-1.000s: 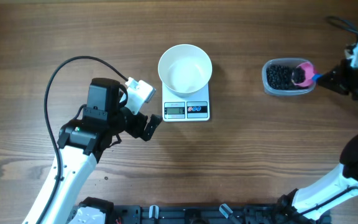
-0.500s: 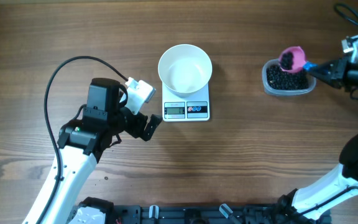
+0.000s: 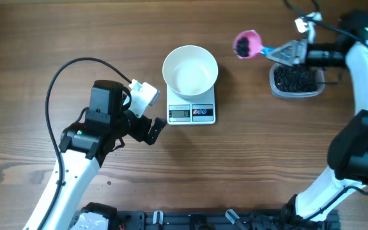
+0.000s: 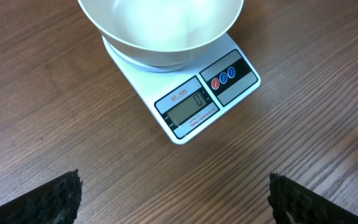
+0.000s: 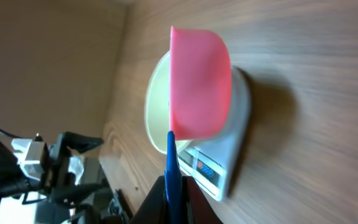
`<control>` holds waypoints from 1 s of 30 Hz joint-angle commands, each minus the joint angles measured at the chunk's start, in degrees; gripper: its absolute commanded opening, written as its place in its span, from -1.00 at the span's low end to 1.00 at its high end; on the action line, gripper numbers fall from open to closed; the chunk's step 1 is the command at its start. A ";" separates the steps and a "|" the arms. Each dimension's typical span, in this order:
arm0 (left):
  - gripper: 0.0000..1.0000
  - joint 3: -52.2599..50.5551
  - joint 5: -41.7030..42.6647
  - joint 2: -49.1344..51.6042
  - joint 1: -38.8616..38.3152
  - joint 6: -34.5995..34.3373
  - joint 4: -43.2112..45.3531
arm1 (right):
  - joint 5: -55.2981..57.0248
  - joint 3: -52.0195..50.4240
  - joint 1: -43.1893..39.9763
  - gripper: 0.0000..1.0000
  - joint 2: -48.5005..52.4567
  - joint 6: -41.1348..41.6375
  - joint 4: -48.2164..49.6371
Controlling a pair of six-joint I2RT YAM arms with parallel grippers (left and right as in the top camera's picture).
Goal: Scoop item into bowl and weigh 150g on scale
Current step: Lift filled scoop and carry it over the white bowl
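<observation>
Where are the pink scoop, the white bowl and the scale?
pink scoop (image 3: 248, 38): overhead view, cup's pink wall.
white bowl (image 3: 190, 71): overhead view, its bare inside.
scale (image 3: 191, 113): overhead view, its front panel.

Clear tub (image 3: 274, 80) — seemingly plastic — on wooden table (image 3: 267, 166), pink blue-handled scoop (image 3: 246, 44) nearby.

Bowl (image 3: 190, 70) on scale (image 3: 191, 113), tub (image 3: 294, 82) off to the right.
The bowl sits on the scale's rear part; the tub, with beads (image 3: 291, 78) in it, lies well right; a scoop (image 3: 246, 45) hangs between them, farther back.
</observation>
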 commanded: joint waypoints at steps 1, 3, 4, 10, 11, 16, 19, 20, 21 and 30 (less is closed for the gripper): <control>1.00 -0.59 1.05 0.33 -0.20 0.07 0.13 | -3.76 -0.04 5.46 -0.92 0.70 10.21 5.68; 1.00 -0.59 1.07 0.33 -0.20 0.07 0.13 | -3.37 -0.04 8.22 -0.91 0.70 13.40 9.18; 1.00 -0.59 1.05 0.33 -0.20 0.09 0.13 | -2.36 -0.04 9.86 -0.92 0.70 15.23 11.04; 1.00 -0.59 1.05 0.33 -0.20 0.07 0.13 | 7.21 1.11 16.90 -0.91 0.59 19.74 13.00; 1.00 -0.59 1.07 0.33 -0.20 0.07 0.13 | 8.68 1.40 18.03 -0.91 0.55 19.80 12.79; 1.00 -0.59 1.07 0.33 -0.20 0.07 0.13 | 17.94 3.08 21.75 -0.91 0.44 19.80 9.40; 1.00 -0.59 1.07 0.33 -0.20 0.07 0.13 | 24.76 4.52 23.93 -0.92 0.33 19.82 7.32; 1.00 -0.59 1.05 0.33 -0.20 0.07 0.13 | 27.10 5.27 24.79 -0.92 0.31 19.78 6.82; 1.00 -0.59 1.05 0.33 -0.20 0.07 0.13 | 29.33 6.10 25.70 -0.91 0.31 19.76 6.58; 1.00 -0.59 1.05 0.33 -0.20 0.07 0.13 | 51.08 12.11 35.01 -0.91 0.26 14.58 4.61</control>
